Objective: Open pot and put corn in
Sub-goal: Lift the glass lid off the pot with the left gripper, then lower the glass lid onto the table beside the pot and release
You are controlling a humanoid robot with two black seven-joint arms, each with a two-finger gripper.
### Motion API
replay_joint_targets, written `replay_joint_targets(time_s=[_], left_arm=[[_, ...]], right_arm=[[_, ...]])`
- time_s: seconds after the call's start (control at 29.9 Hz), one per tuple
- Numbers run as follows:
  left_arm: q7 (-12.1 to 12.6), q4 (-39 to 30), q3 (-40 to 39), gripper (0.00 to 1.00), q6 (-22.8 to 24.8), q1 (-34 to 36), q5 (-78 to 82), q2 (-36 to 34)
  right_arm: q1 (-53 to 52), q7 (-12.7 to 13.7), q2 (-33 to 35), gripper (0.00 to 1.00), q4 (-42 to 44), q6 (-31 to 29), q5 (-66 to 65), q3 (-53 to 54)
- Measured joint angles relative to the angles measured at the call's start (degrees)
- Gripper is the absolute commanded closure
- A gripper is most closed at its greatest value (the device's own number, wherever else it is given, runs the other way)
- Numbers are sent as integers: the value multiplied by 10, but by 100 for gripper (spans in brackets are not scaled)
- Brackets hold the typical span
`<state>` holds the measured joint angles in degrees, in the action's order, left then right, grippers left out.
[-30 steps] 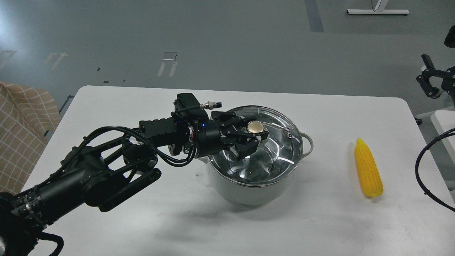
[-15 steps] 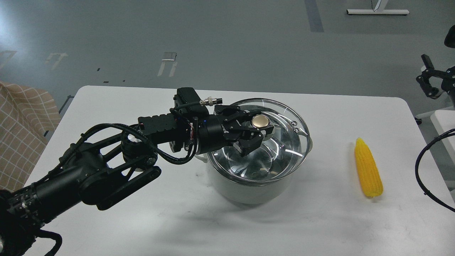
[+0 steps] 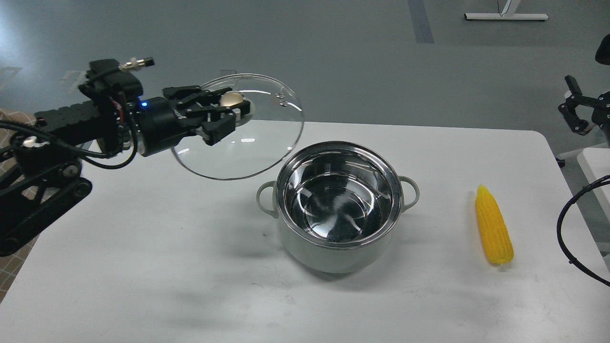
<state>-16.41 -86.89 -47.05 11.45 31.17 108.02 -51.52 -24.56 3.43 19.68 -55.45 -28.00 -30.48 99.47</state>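
**Desk:** While the pot sits uncovered, where exactly is it?

**Photographer:** At the middle of the white table, upright, its shiny steel interior bare and catching reflections. Two small loop handles stick out to its left and right.

**Desk:** And the corn?

**Photographer:** Lying flat on the table to the right of the pot, well apart from it, pointed end toward the far side. Nothing touches it.

**Desk:** Who has the lid?

**Photographer:** The left gripper, up in the air to the far left of the pot. Its fingers are clamped on the gold knob of the glass lid, which hangs tilted, clear of the table, its right edge close to the pot's far-left rim as seen from the head camera. The black left arm runs in from the left edge.

**Desk:** The right gripper?

**Photographer:** Off at the right edge of the frame, beyond the table and away from the corn. It is small and dark there; its fingers are spread apart. A black cable loops near the right edge below it.
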Motion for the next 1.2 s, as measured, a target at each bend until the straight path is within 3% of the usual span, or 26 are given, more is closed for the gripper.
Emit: replay_joint_targets(time_s=[0.2,0.47,1.04,1.2], left_arm=[[-5,47,0,58,-60,-87,-9,-49],[-21,165,3,57,-163,-202,-13,-29],[-22,224,4,52,-182,-225,-13,36],[-22,225,4,42,-182,-226,-13,41]], right_arm=[[4,0,-1,0,-2,0,1,0],[5,0,-5,0,-7,0,0,-1],[11,0,-12,0,-10,0,0,-2],[14,0,-12,0,-9,0,0,-2]])
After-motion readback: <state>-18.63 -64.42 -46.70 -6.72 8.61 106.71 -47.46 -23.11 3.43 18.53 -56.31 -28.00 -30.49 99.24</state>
